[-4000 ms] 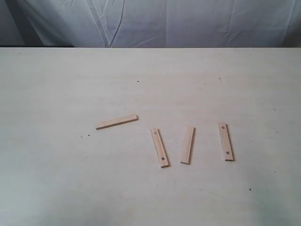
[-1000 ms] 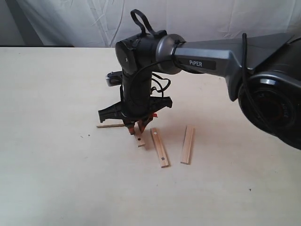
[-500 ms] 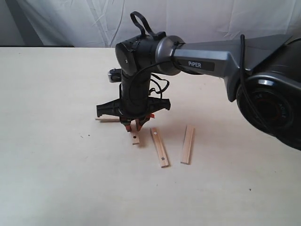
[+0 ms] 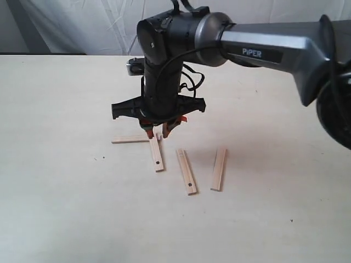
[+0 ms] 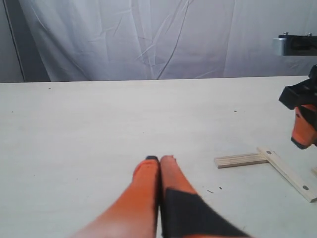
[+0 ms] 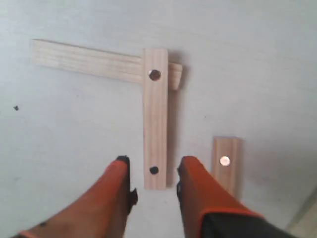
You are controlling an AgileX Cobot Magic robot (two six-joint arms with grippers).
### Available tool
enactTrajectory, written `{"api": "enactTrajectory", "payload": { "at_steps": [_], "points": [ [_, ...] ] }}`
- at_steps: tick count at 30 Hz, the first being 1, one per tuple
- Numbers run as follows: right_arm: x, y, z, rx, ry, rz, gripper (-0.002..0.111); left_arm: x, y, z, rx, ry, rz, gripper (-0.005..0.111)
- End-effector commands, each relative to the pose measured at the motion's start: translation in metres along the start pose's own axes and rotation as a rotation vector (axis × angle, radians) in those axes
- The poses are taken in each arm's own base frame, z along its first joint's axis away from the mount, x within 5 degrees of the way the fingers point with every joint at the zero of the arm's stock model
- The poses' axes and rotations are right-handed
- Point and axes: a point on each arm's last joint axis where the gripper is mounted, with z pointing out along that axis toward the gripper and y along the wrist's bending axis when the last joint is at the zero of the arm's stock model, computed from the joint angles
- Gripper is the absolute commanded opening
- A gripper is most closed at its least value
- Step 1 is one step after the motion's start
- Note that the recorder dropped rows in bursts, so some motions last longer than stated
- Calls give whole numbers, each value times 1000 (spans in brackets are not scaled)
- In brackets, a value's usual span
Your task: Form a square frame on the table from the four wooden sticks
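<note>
Wooden sticks, four, all flat on the table [image 4: 66,208].
- Plain stick [image 4: 130,139] lies crosswise. A dotted stick [image 4: 157,155] lies over its right end as the exterior view shows it, making an L-corner.
- Second dotted stick [image 4: 186,171] and second plain stick [image 4: 219,169] lie loose to the right of the corner, apart from each other.
- Right gripper [image 4: 158,133]: fingers spread, empty, above the corner.
- Left gripper [image 5: 159,161]: fingers pressed together, holding nothing.

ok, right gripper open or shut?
Open: the right gripper has its orange fingers apart, a gap each side of the pale flat wooden stick.
</note>
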Motion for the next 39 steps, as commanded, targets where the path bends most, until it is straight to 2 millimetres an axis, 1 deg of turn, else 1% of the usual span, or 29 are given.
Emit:
{"api": "enactTrajectory", "payload": {
  "at_steps": [1,4,10,14,16,23,29,32,35,37,39],
  "points": [
    [12,-25,-12,44,15,18,9,0,0,0,-3,-14,-2,0],
    [20,-51,-17,54,18,64,-1,0,0,0,-3,-14,-2,0],
    [42,-112,-38,55,-28,188,-1,0,0,0,-3,-14,-2,0],
    [59,-148,-49,51,-72,265,-1,0,0,0,-3,-14,-2,0],
    [70,-161,-54,50,-93,285,-1,0,0,0,-3,-14,-2,0],
    [103,-193,-71,54,-147,347,-1,0,1,0,-8,-14,18,0],
    [135,-219,-72,73,-142,422,-1,0,1,0,-11,-15,29,0],
    [147,-226,-72,82,-146,428,-1,0,1,0,-11,-15,29,0],
    [155,-227,-77,82,-167,425,-1,-3,1,0,-8,-45,27,0],
    [158,-226,-81,73,-187,427,-1,-8,-1,0,11,-96,-43,0],
    [160,-226,-85,74,-203,422,-1,-12,-2,-1,33,-141,-151,0]
  ]
}}
